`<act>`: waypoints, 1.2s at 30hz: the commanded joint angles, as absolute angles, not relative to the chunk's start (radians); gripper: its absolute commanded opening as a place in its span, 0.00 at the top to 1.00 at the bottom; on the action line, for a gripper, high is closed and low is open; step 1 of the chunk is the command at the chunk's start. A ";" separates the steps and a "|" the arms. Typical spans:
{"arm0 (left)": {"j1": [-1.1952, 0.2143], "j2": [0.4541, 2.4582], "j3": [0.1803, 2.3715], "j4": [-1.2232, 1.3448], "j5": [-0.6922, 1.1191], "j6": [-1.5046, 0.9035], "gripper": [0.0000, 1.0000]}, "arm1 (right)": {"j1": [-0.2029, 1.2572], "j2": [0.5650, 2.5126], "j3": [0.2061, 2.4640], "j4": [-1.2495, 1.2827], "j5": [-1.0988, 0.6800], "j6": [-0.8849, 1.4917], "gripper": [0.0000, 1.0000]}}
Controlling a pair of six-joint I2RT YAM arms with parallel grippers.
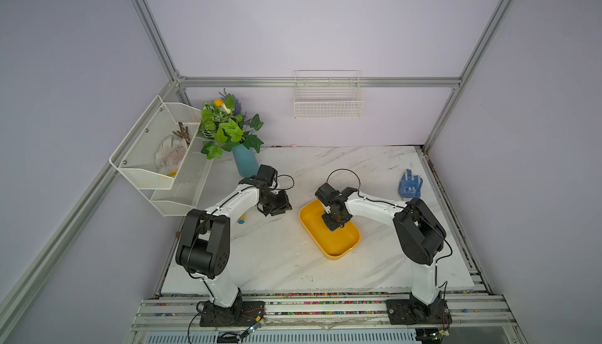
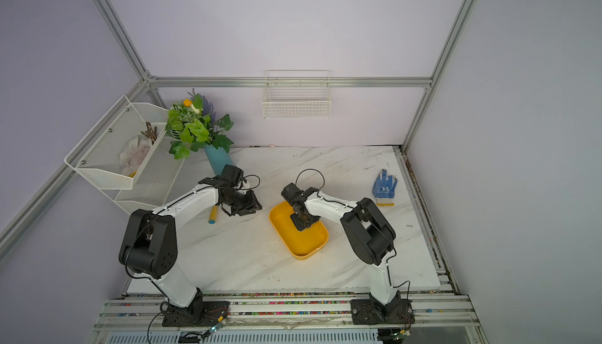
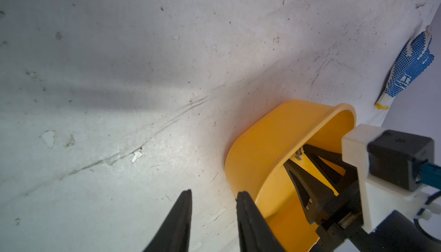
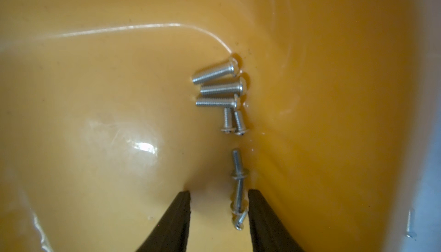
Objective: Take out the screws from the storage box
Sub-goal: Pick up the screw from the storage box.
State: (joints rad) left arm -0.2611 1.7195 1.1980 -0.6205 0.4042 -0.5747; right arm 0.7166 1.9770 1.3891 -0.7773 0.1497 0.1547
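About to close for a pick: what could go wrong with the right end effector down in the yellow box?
The right end effector is open, with screws lying end to end beside one finger: closing may catch several or flick them. They lie where the floor of the storage box curves into its wall, so fingertips may scrape and shove it; the left end effector is not holding it.

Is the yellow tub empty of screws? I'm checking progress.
No, several screws lie on the floor of the tub, some beside the open right gripper.

Overhead stereo pair; close wrists share storage box (image 3: 262,143) (image 4: 95,84).
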 commanded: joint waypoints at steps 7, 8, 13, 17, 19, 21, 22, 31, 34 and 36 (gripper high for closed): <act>-0.255 1.722 1.264 -0.630 0.404 -0.567 0.63 | 0.723 1.987 1.356 -0.736 0.144 0.163 0.59; -0.255 1.720 1.264 -0.630 0.402 -0.568 0.63 | 0.723 1.991 1.360 -0.738 0.139 0.160 0.60; -0.253 1.723 1.271 -0.637 0.402 -0.566 0.63 | 0.721 2.008 1.357 -0.726 0.117 0.159 0.63; -0.254 1.717 1.280 -0.647 0.401 -0.563 0.63 | 0.721 2.011 1.349 -0.728 0.107 0.165 0.70; -0.253 1.710 1.278 -0.651 0.395 -0.561 0.63 | 0.721 2.007 1.342 -0.729 0.102 0.167 0.71; -0.253 1.705 1.277 -0.654 0.392 -0.558 0.63 | 0.721 2.005 1.339 -0.732 0.101 0.163 0.73; -0.252 1.704 1.275 -0.656 0.392 -0.557 0.63 | 0.722 2.009 1.341 -0.739 0.101 0.161 0.74; -0.251 1.695 1.253 -0.650 0.393 -0.560 0.63 | 0.722 2.007 1.348 -0.741 0.086 0.155 0.92; -0.249 1.690 1.253 -0.649 0.393 -0.561 0.63 | 0.723 1.995 1.347 -0.740 0.085 0.161 0.99; -0.249 1.689 1.255 -0.649 0.393 -0.560 0.63 | 0.723 1.980 1.351 -0.741 0.091 0.163 1.00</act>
State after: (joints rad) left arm -0.2550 1.7176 1.1980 -0.6323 0.4030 -0.5716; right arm 0.7166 1.9785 1.3685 -0.7326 0.0963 0.1532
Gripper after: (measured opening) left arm 0.372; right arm 0.081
